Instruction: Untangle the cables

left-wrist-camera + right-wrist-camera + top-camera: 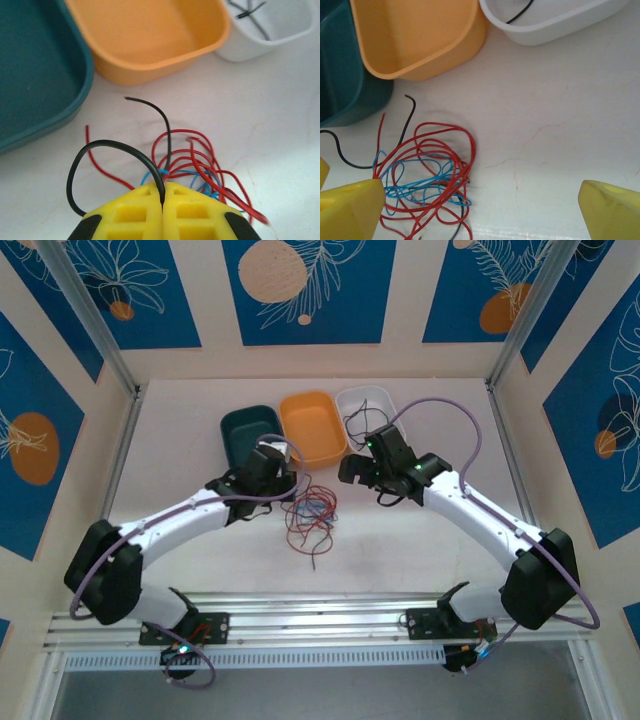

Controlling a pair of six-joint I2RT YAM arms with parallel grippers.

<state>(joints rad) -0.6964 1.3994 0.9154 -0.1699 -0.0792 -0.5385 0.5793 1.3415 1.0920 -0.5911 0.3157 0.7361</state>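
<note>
The white tabletop [420, 550] carries everything, and two arms reach over it from 6 o'clock: the left arm [170, 525] and the right arm [480, 510]. Their wrists meet near the middle and hide part of what lies under them.

Three tubs stand side by side at the far end, touching or nearly so: a teal tub [240, 425] at 11 o'clock of the centre, an orange tub [313, 425] at 12 and a white tub [368, 398] at 1. From above, the left wrist covers the teal tub's near corner and the right wrist covers the white tub's near edge. Both wrist views cut all three off at the frame.

One loose bunch of cables [310, 515] lies on the tabletop at 6 o'clock of the orange tub, between the two wrists. It is mostly red with some blue; the strands cross too much to count.

The left jaws are closed tight, yellow fingers [135, 215] pressed together on a black wire [112, 144] that loops out toward 9 o'clock. A second black end rises toward 12; whether it is the same wire is unclear.

The right jaws stand wide apart and hold nothing, one yellow finger [350, 210] hiding the bunch's 9 o'clock edge.

At least two thin black strands [252, 15] lie in the white tub, partly cut off.
</note>
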